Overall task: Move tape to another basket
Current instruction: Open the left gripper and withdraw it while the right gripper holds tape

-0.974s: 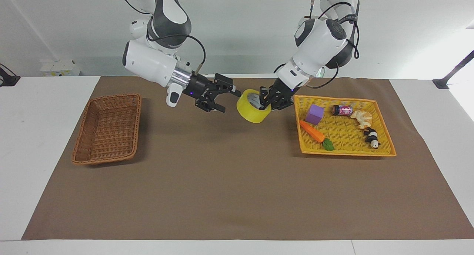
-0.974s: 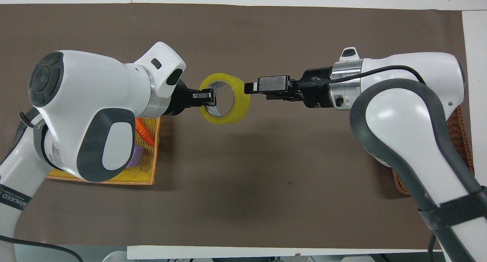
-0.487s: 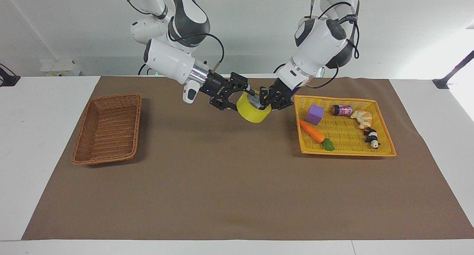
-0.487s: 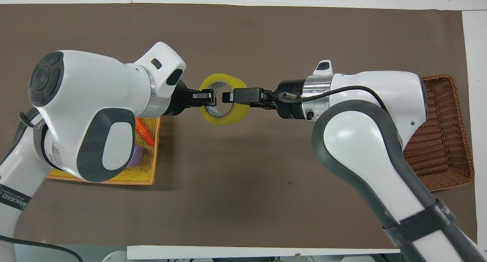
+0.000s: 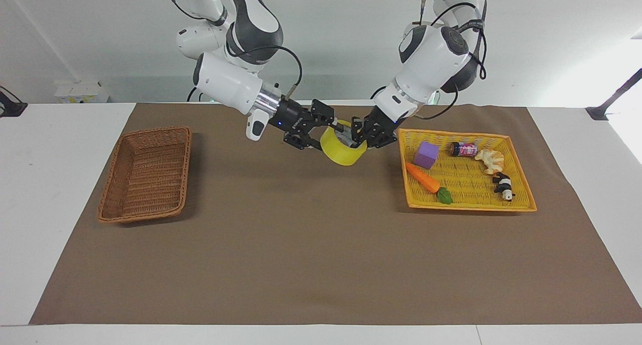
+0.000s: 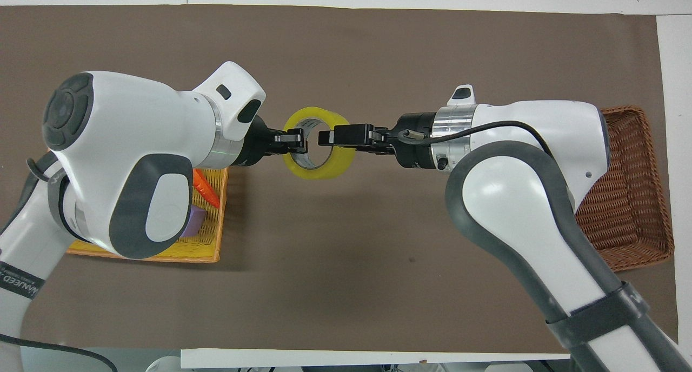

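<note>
Facing view: tape (image 5: 343, 150) btwn both hands, carrot (image 5: 423, 178) in yellow tray (image 5: 519, 206).

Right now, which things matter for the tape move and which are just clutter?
In play:
tape
left gripper, clamped on the tape
right gripper, at the tape
brown basket

Lying about, all in the yellow basket:
purple block
carrot
can
panda
croissant
</note>
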{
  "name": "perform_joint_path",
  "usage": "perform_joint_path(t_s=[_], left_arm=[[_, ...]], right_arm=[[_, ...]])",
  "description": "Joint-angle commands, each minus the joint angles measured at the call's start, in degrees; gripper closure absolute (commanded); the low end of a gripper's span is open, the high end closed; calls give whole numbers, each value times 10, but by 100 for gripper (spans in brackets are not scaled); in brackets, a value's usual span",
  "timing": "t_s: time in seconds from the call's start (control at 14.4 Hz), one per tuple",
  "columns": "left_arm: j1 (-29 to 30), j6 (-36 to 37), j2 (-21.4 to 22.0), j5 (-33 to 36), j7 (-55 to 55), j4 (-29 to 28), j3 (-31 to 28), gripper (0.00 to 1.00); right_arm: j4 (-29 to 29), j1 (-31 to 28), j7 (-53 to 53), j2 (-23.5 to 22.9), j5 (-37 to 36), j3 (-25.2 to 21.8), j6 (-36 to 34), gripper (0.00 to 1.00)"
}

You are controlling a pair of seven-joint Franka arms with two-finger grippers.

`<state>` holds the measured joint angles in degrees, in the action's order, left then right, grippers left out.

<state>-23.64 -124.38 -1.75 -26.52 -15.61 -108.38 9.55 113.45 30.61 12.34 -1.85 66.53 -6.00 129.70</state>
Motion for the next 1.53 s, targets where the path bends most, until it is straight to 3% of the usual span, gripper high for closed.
perform_joint_path(t_s=[0.0,0.14,0.42,0.49,0.56,0.63,1.04,1.25,1.46], left_arm=[[-7,11,3,-13,11,8,-8,100],[-7,11,3,-13,11,8,-9,100],[-7,11,2,-13,9,10,-8,96],[-6,14,4,-13,8,12,-8,73],[-2,30,10,-13,1,15,-9,32],[0,53,23,-13,-7,16,-10,16],[33,163,47,-6,-20,83,-18,0],[67,180,50,11,-21,88,-20,0],[123,223,52,78,-4,88,-20,0]], right_arm=[[16,0,-4,15,12,0,5,77],[16,0,-4,15,12,0,5,100],[16,-1,-3,15,12,-1,4,100],[16,-2,-3,15,12,0,3,100],[16,-2,-4,15,12,0,3,100],[16,-3,-4,15,12,0,2,100],[16,-6,-1,15,12,-1,-1,100],[16,-27,2,16,11,-1,-19,100],[16,-89,21,19,6,-1,-76,100]])
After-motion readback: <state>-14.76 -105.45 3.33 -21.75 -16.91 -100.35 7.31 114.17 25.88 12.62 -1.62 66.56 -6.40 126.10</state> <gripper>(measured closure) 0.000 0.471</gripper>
